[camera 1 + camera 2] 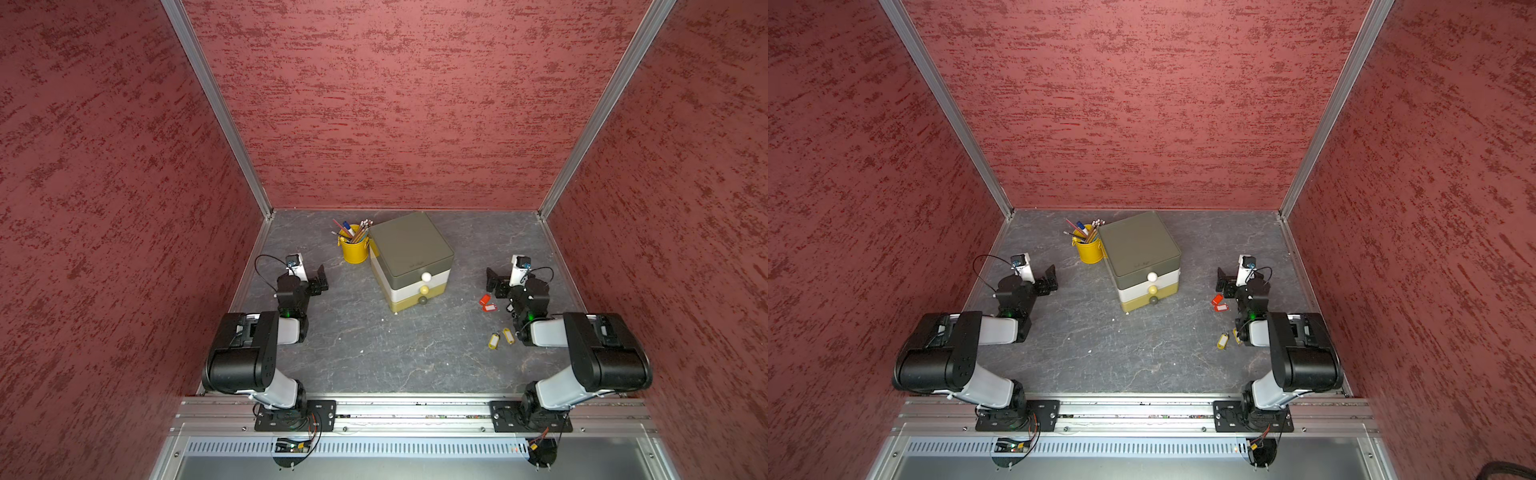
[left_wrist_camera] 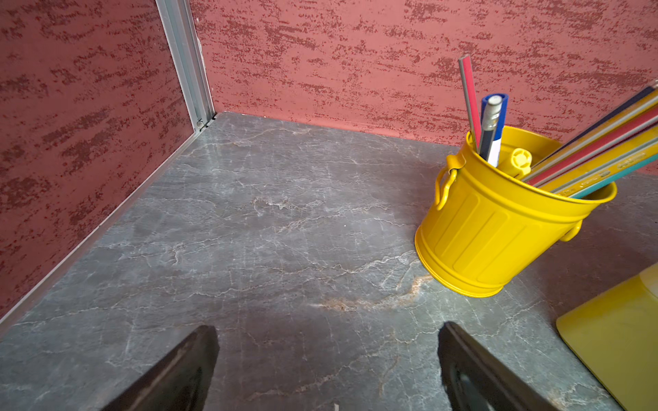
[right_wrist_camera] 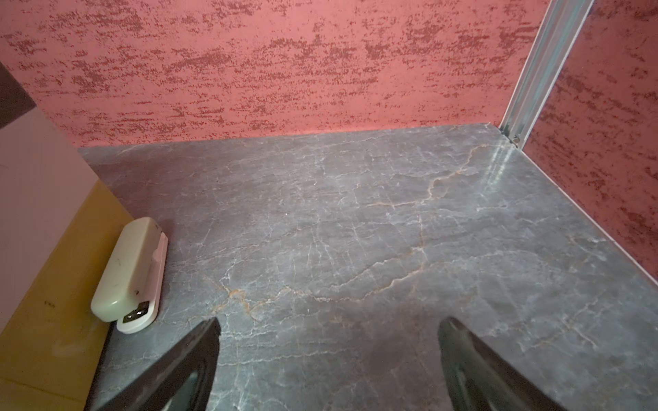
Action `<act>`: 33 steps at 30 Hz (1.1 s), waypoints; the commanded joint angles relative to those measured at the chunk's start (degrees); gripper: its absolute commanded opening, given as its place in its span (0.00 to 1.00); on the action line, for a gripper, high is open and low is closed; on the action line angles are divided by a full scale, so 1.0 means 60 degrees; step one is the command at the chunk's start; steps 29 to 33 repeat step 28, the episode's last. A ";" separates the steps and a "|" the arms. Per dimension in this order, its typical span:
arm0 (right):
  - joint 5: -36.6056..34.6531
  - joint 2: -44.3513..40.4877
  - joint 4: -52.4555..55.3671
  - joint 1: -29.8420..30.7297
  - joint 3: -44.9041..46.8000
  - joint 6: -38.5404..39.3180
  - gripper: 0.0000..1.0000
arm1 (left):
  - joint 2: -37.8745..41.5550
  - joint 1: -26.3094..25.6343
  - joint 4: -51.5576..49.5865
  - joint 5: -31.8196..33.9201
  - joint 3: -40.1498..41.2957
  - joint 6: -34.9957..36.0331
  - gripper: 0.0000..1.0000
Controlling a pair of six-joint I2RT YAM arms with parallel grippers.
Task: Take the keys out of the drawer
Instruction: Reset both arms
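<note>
- Left end effector [image 2: 327, 329] sits closest to the lens: jaws spread wide, nothing between them, low over bare bench [image 2: 270, 220].
- Right end effector [image 3: 330, 322] is the same: wide, empty, only bench under it.
- Task things: two red keys [image 1: 487, 303] and two yellow keys [image 1: 500, 337] lie on the bench just beside the right arm, well apart from the drawer unit [image 1: 409, 257].
- All three drawers look pushed in flush; their insides are not visible.
- Judgement: removal looks done, so the step in hand is a parked hold.
- To do it well, keep both arms clear with jaws wide, and don't swing the right forearm across the yellow pair next to it. In a top view one yellow key [image 1: 1223, 341] shows fully and its mate is partly behind the arm.
- Keys: small rectangular plastic tags with white labels; the metal parts are too small to make out. They are flat and light, and would likely skid on this bench.
- Drawer unit: boxy with rounded corners, matte olive top, white middle, mustard bottom. The ball knobs [image 1: 424, 288] are white, cream and dark.
- Bucket [image 2: 498, 220]: glossy yellow, ribbed, with small side handles. It holds leaning pens and pencils [image 2: 587, 153]. Whether it is touching the unit or just beside it, cannot tell.
- Stapler-like thing [image 3: 131, 270]: smooth white plastic, lying against the unit's bottom tier.
- Bench is grey with a marble pattern and a slight sheen; walls [image 1: 395, 104] are rough mottled red.
</note>
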State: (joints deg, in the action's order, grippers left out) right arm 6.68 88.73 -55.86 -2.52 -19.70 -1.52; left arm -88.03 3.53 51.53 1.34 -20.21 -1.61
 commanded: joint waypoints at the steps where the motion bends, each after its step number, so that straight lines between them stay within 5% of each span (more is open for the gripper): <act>1: -0.0219 -0.0020 0.0000 -0.0011 -0.0115 -0.0014 0.98 | 0.0016 -0.0028 0.0274 -0.0108 -0.0133 0.0103 1.00; 11: -0.0163 -0.0027 -0.0110 -0.0018 -0.0049 -0.0012 0.98 | 0.0019 -0.0046 0.0261 -0.0108 -0.0133 0.0103 1.00; 15: 0.0811 0.0004 0.0413 -0.0005 -0.0336 0.0393 0.98 | 0.0021 -0.0039 0.0260 -0.0108 -0.0133 0.0103 1.00; 33: 0.0646 0.0005 0.0414 0.0084 -0.0345 0.0420 0.99 | 0.0018 -0.0046 0.0260 -0.0108 -0.0133 0.0103 1.00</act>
